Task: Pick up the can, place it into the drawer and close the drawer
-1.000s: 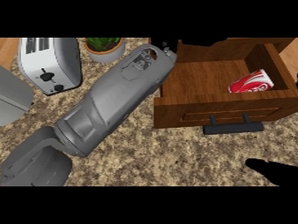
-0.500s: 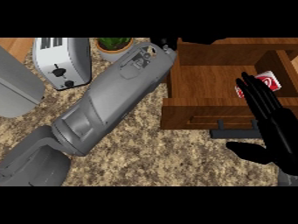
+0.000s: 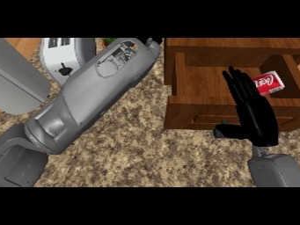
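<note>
A red can [image 3: 269,82] lies on its side inside the open wooden drawer [image 3: 198,115], near its right wall. My right hand [image 3: 257,121] is open, fingers straight and pointing away from me. It lies over the drawer's front panel, and its fingertips reach into the drawer just left of the can. My left forearm [image 3: 93,92] stretches diagonally from the lower left to the top middle. Only a dark sliver of the left hand [image 3: 154,41] shows at the drawer's far left corner.
A white toaster [image 3: 62,57] stands at the top left, with a green plant [image 3: 110,41] beside it. A grey appliance [image 3: 9,81] fills the left edge. Speckled counter [image 3: 139,154] lies in front of the drawer.
My right hand rose from the lower right edge and now lies flat over the drawer's front, beside the can. The left forearm has shifted to the left.
</note>
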`<state>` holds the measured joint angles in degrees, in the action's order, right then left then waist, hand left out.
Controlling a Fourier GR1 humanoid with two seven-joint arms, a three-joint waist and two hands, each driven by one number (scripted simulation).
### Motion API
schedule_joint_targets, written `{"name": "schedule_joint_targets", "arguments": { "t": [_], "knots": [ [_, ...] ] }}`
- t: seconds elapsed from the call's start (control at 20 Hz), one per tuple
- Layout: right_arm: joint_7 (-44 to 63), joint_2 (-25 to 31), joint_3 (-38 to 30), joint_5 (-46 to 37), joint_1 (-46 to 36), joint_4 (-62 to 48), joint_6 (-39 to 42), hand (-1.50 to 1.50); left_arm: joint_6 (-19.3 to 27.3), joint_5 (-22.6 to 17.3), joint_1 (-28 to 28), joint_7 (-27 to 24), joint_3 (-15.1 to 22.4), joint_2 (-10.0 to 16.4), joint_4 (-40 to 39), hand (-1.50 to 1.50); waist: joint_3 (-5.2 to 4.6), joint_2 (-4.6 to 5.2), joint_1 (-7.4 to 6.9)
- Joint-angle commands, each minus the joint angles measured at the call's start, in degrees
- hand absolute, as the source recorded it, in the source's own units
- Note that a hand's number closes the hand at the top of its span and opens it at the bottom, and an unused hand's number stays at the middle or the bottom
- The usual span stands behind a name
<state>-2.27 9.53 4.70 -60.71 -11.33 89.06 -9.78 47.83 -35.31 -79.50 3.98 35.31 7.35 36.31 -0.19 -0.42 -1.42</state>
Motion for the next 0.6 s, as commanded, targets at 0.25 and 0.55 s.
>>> {"name": "schedule_joint_targets", "arguments": {
  "t": [0.25,0.55],
  "knots": [
    [-5.2,-0.2,-4.5,-2.7,-6.9,-21.5,-10.8,-1.5,-0.2,2.7,5.4,6.5,0.9,8.6,12.9,-1.5,0.26,0.27,-1.34],
    [-3.0,-1.2,-6.5,-7.4,-16.2,-31.8,-15.7,-1.5,-1.8,3.3,10.2,7.9,1.1,12.7,17.8,-1.5,0.24,0.68,-2.28]
  ]
}}
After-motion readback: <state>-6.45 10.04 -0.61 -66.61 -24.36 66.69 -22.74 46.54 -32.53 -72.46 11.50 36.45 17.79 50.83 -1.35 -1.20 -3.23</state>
